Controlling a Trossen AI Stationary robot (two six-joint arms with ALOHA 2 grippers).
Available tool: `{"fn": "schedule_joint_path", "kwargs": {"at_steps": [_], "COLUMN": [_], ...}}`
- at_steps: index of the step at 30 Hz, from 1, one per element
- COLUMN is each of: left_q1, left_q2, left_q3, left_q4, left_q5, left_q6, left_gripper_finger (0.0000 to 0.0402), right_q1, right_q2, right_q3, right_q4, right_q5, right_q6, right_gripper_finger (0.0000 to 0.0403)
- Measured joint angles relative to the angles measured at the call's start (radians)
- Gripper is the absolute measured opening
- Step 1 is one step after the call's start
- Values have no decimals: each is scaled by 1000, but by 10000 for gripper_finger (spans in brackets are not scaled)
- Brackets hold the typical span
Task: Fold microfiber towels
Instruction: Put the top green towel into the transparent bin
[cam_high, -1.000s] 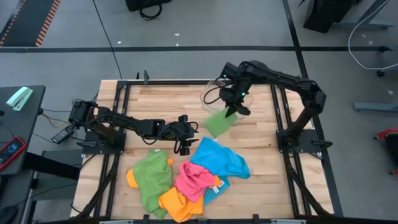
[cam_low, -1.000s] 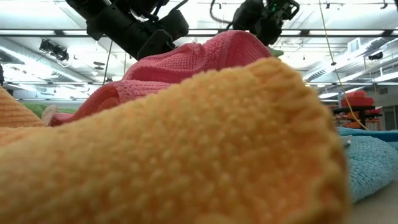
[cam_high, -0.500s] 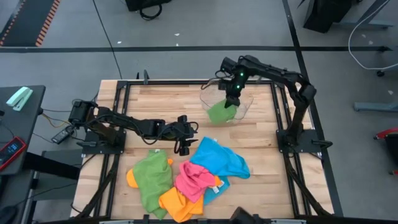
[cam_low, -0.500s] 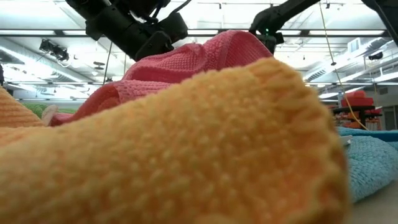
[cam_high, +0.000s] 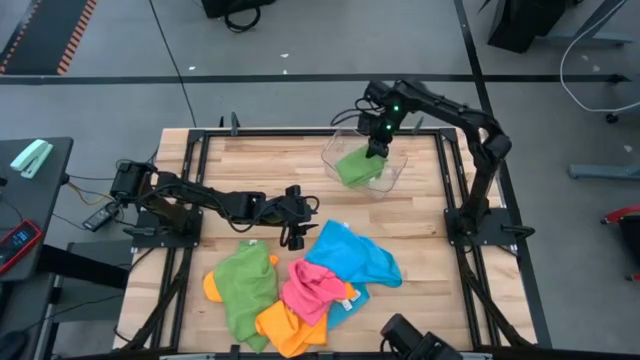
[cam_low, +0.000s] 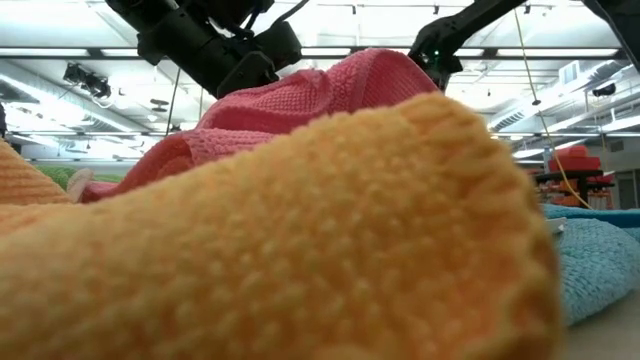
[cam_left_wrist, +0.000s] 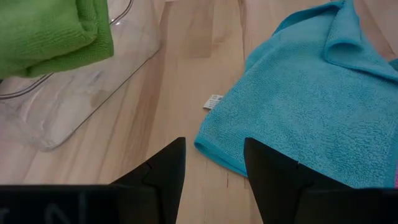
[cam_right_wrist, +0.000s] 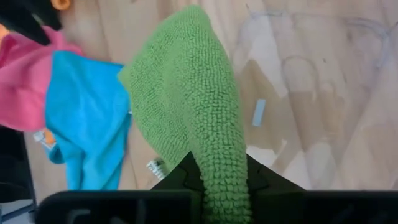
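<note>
Landmark: tray (cam_high: 392, 172). Left gripper (cam_high: 296, 237) waited well short of the tray, low over the table, fingers parted and empty, just beside the blue towel (cam_high: 357, 255). The unfolded pile (cam_high: 262, 300) lay further out from the tray. Right gripper (cam_high: 376, 147) hung over the tray, pinched on a folded green towel (cam_high: 355, 166) that drooped into it. Step in hand, as judged: stowing the folded towel. Next move likely calls for lowering, then letting go squarely inside the tray.

A light wooden desk (cam_high: 270, 175) in a black metal frame (cam_high: 196, 180) stands on a grey floor (cam_high: 300, 40). A dark side table (cam_high: 30, 215) sits off to one side. Long ceiling lights (cam_low: 120, 52) glow overhead in a wide hall
</note>
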Motion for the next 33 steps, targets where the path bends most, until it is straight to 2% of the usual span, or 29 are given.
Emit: {"fn": "schedule_joint_path", "kwargs": {"at_steps": [6, 12, 20, 25, 33], "left_q1": [0, 0, 0, 0, 0], "left_q2": [0, 0, 0, 0, 0], "left_q3": [0, 0, 0, 0, 0], "left_q4": [0, -6, -17, -21, -22], "left_q5": [0, 0, 0, 0, 0], "left_q6": [0, 1, 2, 1, -1], "left_gripper_finger": [172, 172, 172, 172, 172], "right_q1": [44, 90, 162, 208, 206], "right_q2": [30, 42, 76, 90, 104], "right_q3": [0, -1, -1, -2, -2], "right_q4": [58, 113, 173, 204, 255], "right_q5": [86, 239, 341, 439, 452], "right_q6": [-1, -3, 9, -43, -37], "right_gripper_finger": [43, 43, 43, 43, 43]}}
